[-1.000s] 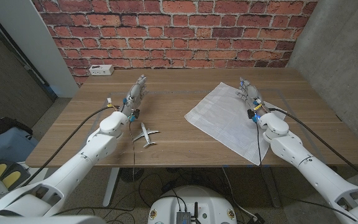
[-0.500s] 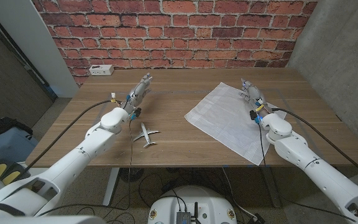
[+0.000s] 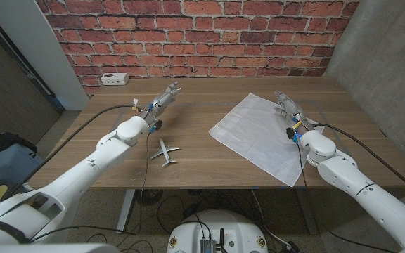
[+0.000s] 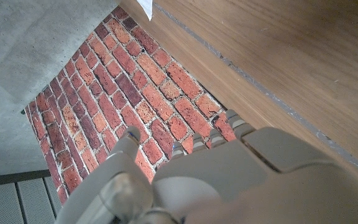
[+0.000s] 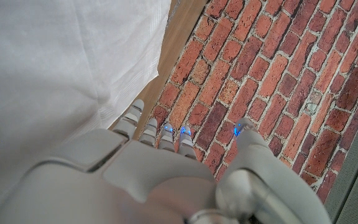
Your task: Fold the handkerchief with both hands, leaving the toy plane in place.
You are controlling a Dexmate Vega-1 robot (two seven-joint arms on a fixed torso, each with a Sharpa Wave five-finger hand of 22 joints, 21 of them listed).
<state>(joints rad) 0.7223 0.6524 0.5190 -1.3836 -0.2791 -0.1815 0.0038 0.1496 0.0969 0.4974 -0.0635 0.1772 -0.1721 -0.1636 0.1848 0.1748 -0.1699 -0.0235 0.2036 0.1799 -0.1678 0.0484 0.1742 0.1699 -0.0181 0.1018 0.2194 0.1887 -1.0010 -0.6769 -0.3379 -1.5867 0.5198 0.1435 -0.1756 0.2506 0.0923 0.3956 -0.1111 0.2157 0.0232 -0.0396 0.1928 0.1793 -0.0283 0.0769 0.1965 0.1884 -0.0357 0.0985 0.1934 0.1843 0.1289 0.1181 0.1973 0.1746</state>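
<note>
Toy plane (image 3: pixel 164 150) left of handkerchief (image 3: pixel 255 133) on table (image 3: pixel 209 172)

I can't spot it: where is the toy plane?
In the head view, the toy plane lies left of the handkerchief, just beside the left arm.

White two-armed robot with grey hands

Both arms had smooth white rounded shells, and a black cable ran along each one. The left hand (image 3: pixel 162 99) and right hand (image 3: pixel 287 106) were light grey, with small blue lights near the right fingertips (image 5: pixel 166 129).
</note>
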